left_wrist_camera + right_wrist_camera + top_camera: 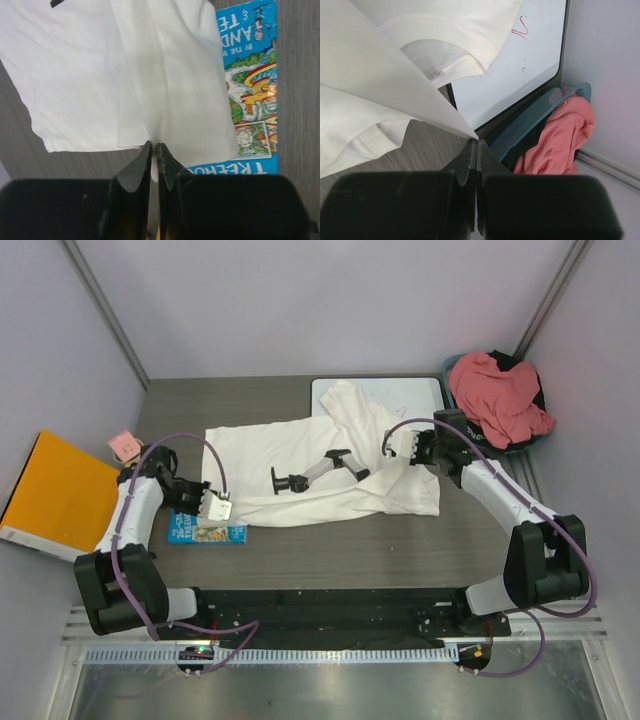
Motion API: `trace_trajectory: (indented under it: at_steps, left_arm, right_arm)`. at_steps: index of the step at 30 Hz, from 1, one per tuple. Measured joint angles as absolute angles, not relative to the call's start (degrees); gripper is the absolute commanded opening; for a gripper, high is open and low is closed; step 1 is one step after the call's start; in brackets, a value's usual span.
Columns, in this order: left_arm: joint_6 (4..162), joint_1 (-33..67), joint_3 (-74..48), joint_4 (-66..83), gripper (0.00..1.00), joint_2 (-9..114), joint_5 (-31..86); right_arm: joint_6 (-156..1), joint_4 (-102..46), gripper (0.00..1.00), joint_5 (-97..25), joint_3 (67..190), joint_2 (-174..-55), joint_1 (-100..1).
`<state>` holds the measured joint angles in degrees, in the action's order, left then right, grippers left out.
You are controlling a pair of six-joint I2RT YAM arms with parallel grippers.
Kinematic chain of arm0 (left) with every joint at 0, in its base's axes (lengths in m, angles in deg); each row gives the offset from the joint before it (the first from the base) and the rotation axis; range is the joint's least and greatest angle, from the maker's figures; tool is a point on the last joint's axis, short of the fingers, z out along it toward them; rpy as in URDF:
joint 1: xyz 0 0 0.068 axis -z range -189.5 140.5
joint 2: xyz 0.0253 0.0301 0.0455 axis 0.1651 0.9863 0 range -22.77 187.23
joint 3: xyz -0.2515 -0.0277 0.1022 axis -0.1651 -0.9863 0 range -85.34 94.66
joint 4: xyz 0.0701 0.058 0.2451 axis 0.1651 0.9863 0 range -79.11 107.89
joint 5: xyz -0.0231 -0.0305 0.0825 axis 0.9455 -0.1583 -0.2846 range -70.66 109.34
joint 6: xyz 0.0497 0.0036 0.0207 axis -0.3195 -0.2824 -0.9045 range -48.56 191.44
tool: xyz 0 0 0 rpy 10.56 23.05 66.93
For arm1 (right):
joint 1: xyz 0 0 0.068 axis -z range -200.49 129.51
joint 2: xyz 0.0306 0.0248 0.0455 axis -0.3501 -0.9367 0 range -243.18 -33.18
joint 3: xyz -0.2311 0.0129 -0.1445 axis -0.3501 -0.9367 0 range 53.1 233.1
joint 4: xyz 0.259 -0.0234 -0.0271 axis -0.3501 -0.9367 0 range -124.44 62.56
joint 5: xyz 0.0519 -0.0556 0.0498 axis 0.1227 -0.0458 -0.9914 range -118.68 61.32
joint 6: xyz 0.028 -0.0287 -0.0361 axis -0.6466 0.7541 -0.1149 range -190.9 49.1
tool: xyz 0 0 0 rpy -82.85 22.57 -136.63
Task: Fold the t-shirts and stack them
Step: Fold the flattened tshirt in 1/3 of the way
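Across the desk (pixel 400 540), right fingers (pixel 470 167) pinch the white shirt (pixel 300 455) by a corner for folding; left fingers (pixel 136 172), barely parted, meet its hem.

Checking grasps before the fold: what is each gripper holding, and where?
Both pinch the white t-shirt: left gripper at its left edge, right gripper at a pulled-up corner.

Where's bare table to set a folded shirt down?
Bare: near strip of table between white shirt and the near edge, right of the book; also far-left corner behind the shirt. Crowded: far right, whiteboard and basket with pink shirt.
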<state>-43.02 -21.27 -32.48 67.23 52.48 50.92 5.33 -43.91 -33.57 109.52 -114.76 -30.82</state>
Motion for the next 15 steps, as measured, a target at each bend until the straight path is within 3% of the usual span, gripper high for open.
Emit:
trace_trajectory:
  at_steps: [15]
  left_arm:
    - [-43.0, -19.6, -29.9, 60.4, 0.09, 56.2, 50.9]
  right_arm:
    - [4.7, -35.8, 0.01, -32.5, 111.2, -119.8, -30.8]
